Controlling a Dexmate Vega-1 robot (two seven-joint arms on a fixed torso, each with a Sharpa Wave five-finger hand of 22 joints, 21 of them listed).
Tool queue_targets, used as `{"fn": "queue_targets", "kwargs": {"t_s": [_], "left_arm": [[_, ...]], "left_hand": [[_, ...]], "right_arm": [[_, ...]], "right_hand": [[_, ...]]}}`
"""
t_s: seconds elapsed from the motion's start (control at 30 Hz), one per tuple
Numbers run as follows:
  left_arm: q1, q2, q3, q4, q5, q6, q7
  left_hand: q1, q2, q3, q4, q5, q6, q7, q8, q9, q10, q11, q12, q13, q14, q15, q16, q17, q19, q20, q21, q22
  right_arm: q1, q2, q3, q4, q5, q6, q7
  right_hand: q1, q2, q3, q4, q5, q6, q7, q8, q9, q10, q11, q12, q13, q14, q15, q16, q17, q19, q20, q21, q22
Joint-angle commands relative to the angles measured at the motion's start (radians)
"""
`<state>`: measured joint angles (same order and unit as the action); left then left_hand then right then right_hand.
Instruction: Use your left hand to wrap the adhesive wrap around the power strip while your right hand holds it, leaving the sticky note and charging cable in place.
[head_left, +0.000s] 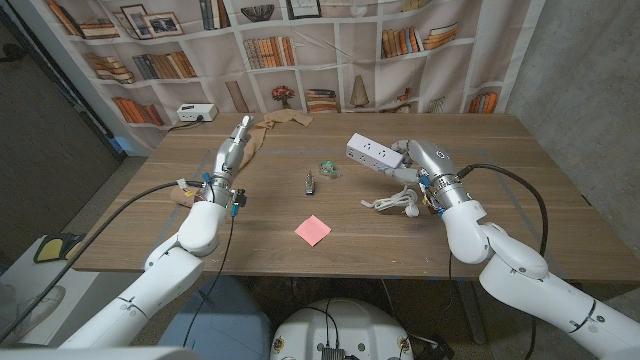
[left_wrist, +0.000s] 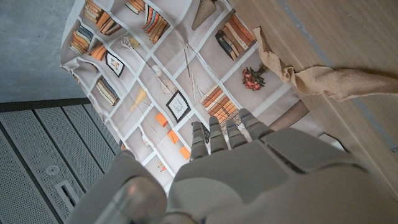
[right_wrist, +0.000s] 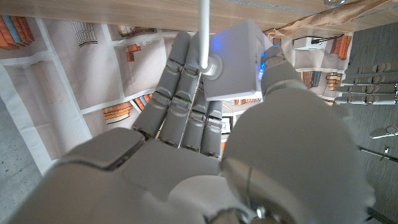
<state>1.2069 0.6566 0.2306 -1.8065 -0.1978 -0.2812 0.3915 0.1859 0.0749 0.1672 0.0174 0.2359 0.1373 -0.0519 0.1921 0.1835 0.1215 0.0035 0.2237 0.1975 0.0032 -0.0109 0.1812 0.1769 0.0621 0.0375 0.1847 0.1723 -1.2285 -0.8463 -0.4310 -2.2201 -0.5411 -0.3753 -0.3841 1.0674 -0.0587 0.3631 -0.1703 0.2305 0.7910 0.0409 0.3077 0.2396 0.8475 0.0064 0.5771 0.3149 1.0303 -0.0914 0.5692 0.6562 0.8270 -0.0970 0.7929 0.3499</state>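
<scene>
Power strip (head_left: 375, 152) lifted off the tabletop (head_left: 520, 200), clamped in the right robot hand (head_left: 412, 160), presumably to free its sides for wrapping. Left robot hand (head_left: 236, 143) empty, fingers extended toward the tan adhesive wrap (head_left: 275, 124) just beyond. Sticky note (head_left: 313, 230) and the strip's own white cord lying nearer the front.

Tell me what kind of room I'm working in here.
Probably a staged test or recording space, not a real study. The bookshelf backdrop is a printed cloth that hangs in folds, bare grey wall shows beside it, and the wooden table carries a few laid-out props such as the pink sticky note.
</scene>
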Motion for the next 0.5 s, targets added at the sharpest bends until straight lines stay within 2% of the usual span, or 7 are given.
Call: {"fn": "queue_targets", "kwargs": {"t_s": [0.03, 0.5], "left_arm": [[0.024, 0.017, -0.014, -0.036, 0.06, 0.032, 0.027], [0.079, 0.045, -0.041, -0.081, 0.133, 0.063, 0.057]], "left_hand": [[0.013, 0.003, 0.003, -0.007, -0.003, 0.0, -0.003, 0.0, 0.002, 0.005, -0.003, 0.002, 0.005, -0.004, -0.002, -0.001, 0.001, -0.001, 0.001, -0.002, 0.001], [0.023, 0.004, 0.007, -0.014, -0.007, 0.007, -0.002, 0.003, 0.002, 0.007, -0.001, 0.002, 0.005, -0.006, -0.003, 0.0, 0.001, -0.004, 0.0, 0.0, 0.001]], "right_arm": [[-0.015, -0.012, 0.011, -0.012, 0.0, -0.016, 0.002], [-0.034, -0.029, 0.032, -0.047, -0.005, -0.04, 0.008]], "right_hand": [[0.164, 0.171, 0.011, 0.009, 0.008, 0.076, -0.076, -0.002, 0.003, 0.111, -0.117, 0.058, 0.085, 0.075, -0.14, -0.002, 0.005, -0.007, -0.012, 0.007, 0.004], [0.165, 0.172, 0.01, 0.008, 0.007, 0.077, -0.076, -0.006, 0.005, 0.113, -0.117, 0.059, 0.085, 0.078, -0.141, -0.009, 0.018, -0.01, -0.012, 0.027, 0.003]]}}
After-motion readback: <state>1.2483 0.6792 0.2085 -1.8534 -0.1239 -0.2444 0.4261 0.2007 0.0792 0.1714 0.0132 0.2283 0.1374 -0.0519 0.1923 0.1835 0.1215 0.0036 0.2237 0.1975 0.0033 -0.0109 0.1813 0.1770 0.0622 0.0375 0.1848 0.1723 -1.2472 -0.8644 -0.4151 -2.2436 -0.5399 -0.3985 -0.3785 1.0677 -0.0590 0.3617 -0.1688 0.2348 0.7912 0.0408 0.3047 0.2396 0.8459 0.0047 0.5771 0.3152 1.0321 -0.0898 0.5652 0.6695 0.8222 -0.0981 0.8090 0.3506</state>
